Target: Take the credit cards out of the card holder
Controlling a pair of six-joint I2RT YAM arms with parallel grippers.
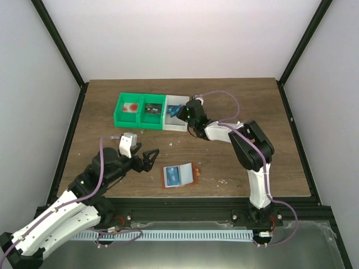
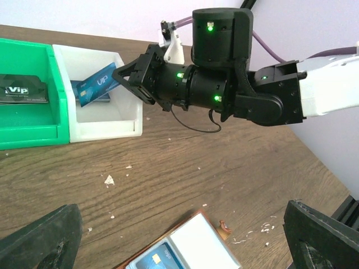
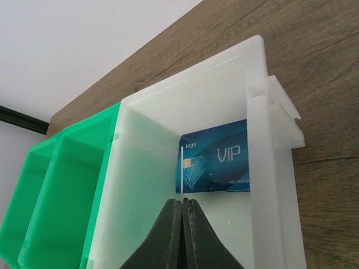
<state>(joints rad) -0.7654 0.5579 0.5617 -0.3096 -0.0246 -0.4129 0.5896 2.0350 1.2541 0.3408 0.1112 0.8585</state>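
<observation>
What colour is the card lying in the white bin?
The card is blue with pale VIP lettering; clearest in right wrist view.

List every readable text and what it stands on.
"VIP": held blue card in the right gripper.
"logo", "VIP", "NO 888" then hidden: flat blue card in the white bin.
"VIP": dark card in the green bin.
Too small to read: holder card.

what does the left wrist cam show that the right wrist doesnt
Only left wrist: the open card holder with a pocketed card, a black card in the green bin. Only right wrist: the printed face of a flat card in the white bin. Both: the right gripper shut on a blue card over that bin.
</observation>
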